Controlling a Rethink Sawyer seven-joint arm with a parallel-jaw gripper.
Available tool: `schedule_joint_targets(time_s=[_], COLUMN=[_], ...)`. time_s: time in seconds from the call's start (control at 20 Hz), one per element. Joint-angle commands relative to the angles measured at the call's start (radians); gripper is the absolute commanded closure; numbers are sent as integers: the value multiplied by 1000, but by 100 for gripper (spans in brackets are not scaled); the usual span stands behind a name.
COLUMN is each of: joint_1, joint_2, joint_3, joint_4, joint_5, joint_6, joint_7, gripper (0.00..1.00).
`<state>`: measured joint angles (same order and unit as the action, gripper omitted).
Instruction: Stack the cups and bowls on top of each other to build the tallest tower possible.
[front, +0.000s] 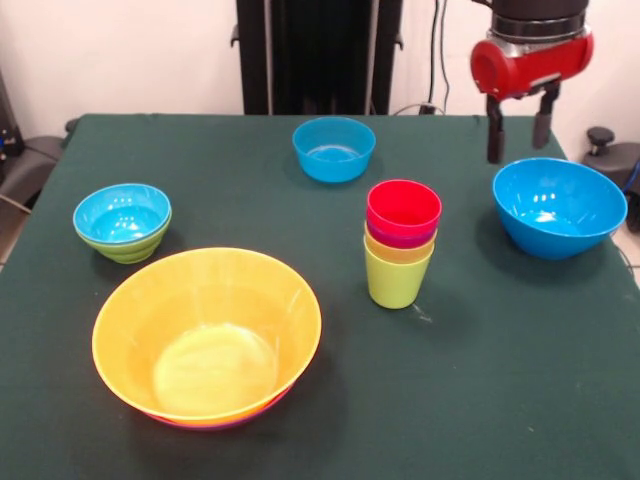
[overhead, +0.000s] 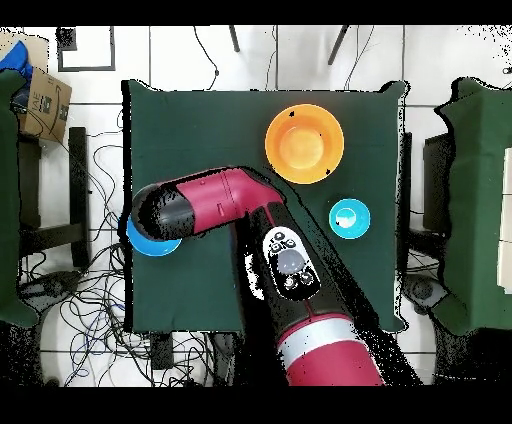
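Left to right: a small blue bowl nests in the small green bowl; the large yellow-orange bowl sits on a purple one, only its rim showing. Your tower, four nested cups with lime green lowest, stands mid-table. The end effector hangs empty, fingers parted, above the large blue bowl, likely your next piece.

Table cover: dark green cloth, matt, finely napped. On it, large yellow-orange bowl: glossy plastic, light glare inside. Large blue bowl, small blue bowl: same shiny smooth plastic. Nested cups at cloth's middle: smooth plastic, softer sheen. Gripper above large blue bowl: glossy red shell, matt black fingers.
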<state>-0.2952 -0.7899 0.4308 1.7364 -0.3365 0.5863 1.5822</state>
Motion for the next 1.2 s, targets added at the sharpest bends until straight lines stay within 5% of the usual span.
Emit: schedule_joint_targets(time_s=[0.05, 0.65, 1.2], joint_1=[47, 53, 85], joint_2=[43, 126, 72], joint_3=[-157, -165, -147], joint_4=[-13, -38, -27], joint_5=[-70, -25, 54], joint_6=[-16, -86, 4], joint_7=[199, 178, 192], gripper=[0, 0, 0])
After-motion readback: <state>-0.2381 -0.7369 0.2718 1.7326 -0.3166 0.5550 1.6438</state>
